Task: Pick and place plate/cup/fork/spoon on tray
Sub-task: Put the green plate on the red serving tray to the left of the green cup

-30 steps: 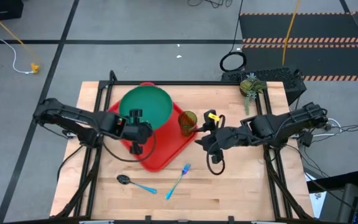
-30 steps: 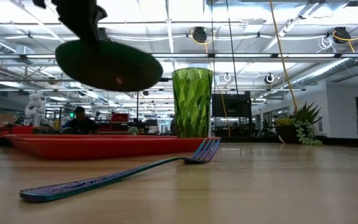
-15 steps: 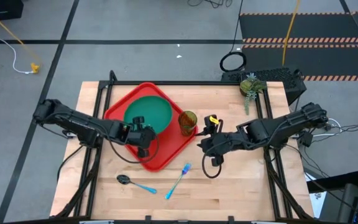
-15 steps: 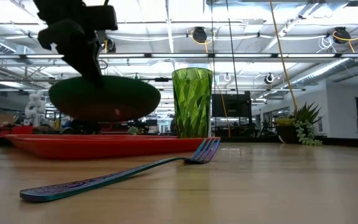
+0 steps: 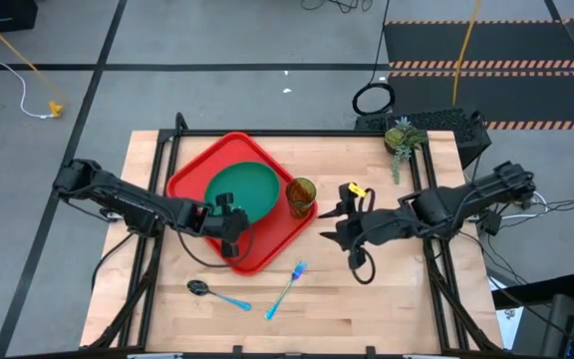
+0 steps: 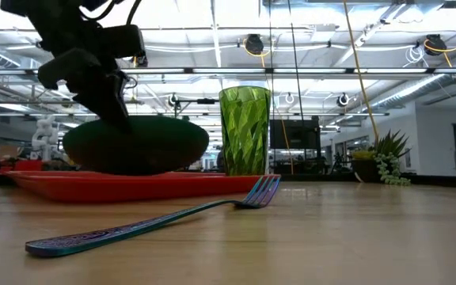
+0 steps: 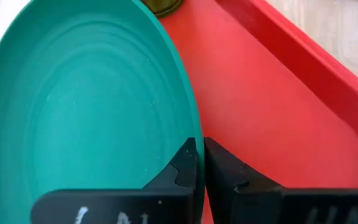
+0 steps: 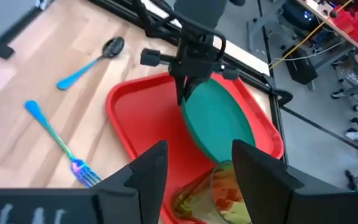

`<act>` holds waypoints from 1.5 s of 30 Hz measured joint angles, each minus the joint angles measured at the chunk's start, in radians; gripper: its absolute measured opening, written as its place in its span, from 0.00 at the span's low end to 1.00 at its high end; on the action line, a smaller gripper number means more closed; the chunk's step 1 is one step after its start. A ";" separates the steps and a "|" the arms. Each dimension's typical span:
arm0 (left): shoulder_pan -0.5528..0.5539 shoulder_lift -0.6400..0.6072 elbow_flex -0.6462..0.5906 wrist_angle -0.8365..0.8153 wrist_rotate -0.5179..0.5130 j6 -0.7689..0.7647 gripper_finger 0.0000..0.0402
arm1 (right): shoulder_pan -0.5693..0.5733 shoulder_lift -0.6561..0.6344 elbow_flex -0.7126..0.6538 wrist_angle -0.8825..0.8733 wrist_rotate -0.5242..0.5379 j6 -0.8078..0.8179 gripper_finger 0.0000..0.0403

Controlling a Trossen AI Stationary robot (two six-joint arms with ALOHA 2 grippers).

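Observation:
The dark-green plate (image 5: 239, 189) hangs low over the red tray (image 5: 267, 242), tilted, with its near rim raised. My left gripper (image 5: 224, 215) is shut on that rim. The plate also shows in the low view (image 6: 137, 147) and in the right wrist view (image 8: 219, 127). The green cup (image 5: 301, 194) stands upright on the tray's right corner. The fork (image 5: 287, 287) and the spoon (image 5: 217, 292) lie flat on the wood near the tray's near corner. My right gripper (image 5: 331, 223) is open and empty, high above the table just right of the cup. My left gripper pinches the plate's near rim (image 7: 190, 134) between its two fingers, one on the plate's inner face and one on its underside. The fingers slant down from the table's near left side. The plate tilts down away from them toward the tray; I cannot tell whether its far rim touches.
A small potted plant (image 5: 402, 138) stands at the table's far right. Bare wood lies to the right of the fork and along the near edge. The tray floor (image 7: 272, 118) to the right of the plate is bare red.
My left gripper has gone down with the plate. The plate had been high over the tray's far edge and now sits low, within the tray's outline. My right gripper has drawn back from the cup toward the table's right edge.

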 joint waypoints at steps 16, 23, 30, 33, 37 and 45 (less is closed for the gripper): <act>0.031 0.072 -0.034 0.142 0.053 0.094 0.02 | 0.072 -0.002 -0.001 -0.012 0.081 -0.016 0.42; 0.032 0.143 -0.033 0.174 0.056 0.111 0.06 | 0.072 -0.002 -0.001 -0.017 0.082 -0.011 0.42; 0.032 0.146 -0.033 0.156 0.076 0.084 0.07 | 0.072 -0.002 -0.001 -0.021 0.082 -0.011 0.42; 0.032 0.146 -0.033 0.152 0.094 0.083 0.07 | 0.072 -0.002 -0.001 -0.021 0.082 -0.011 0.42; 0.032 0.146 -0.033 0.151 0.136 0.079 0.08 | 0.072 -0.002 -0.001 -0.021 0.082 -0.008 0.42; 0.032 0.146 -0.033 0.147 0.157 0.056 0.09 | 0.072 -0.002 -0.001 -0.021 0.082 -0.008 0.42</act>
